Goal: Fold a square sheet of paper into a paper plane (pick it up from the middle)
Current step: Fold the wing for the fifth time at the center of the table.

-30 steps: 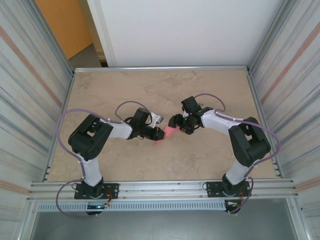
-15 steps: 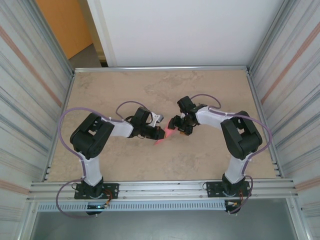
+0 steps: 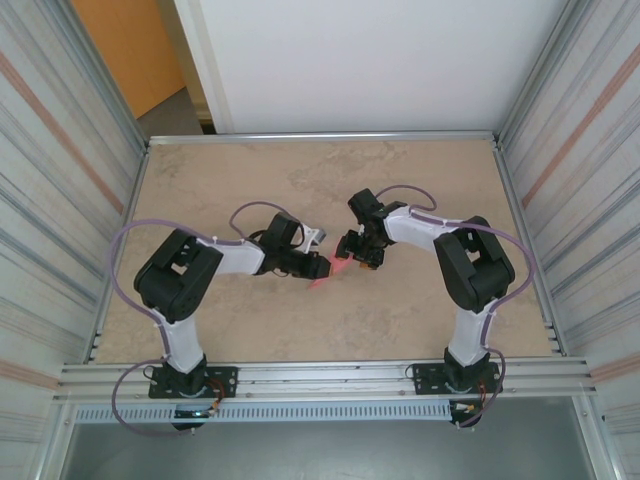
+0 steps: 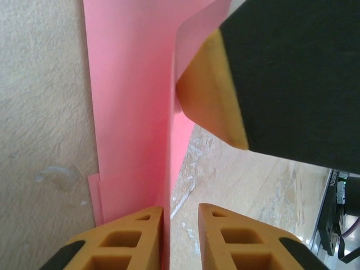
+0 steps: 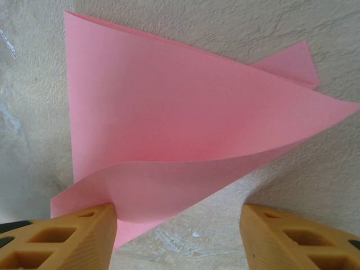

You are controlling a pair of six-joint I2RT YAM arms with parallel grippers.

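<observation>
The square sheet of paper [image 3: 333,269] lies mid-table, folded into a pink pointed triangle. In the left wrist view the paper [image 4: 129,112] lies flat with one flap standing on edge. My left gripper [image 4: 180,209] is slightly open, and that flap rests against its left finger [image 4: 129,236]. From the other side, the right gripper's finger [image 4: 211,95] presses on the flap. In the right wrist view the paper [image 5: 180,129] has its upper layer lifted and curled. My right gripper [image 5: 177,209] is wide open, its left finger [image 5: 84,230] touching the curled edge. In the top view both grippers, left [image 3: 322,265] and right [image 3: 352,252], meet at the paper.
The beige marbled table [image 3: 400,320] is walled by metal rails at left, right and front. Both arm bases sit at the near edge. Small white scuff marks show on the tabletop [image 5: 191,239] near the paper.
My left gripper's jaws have parted from a shut grip on the paper flap. The right arm has shifted slightly left and toward the back, and its jaws have narrowed a little.
</observation>
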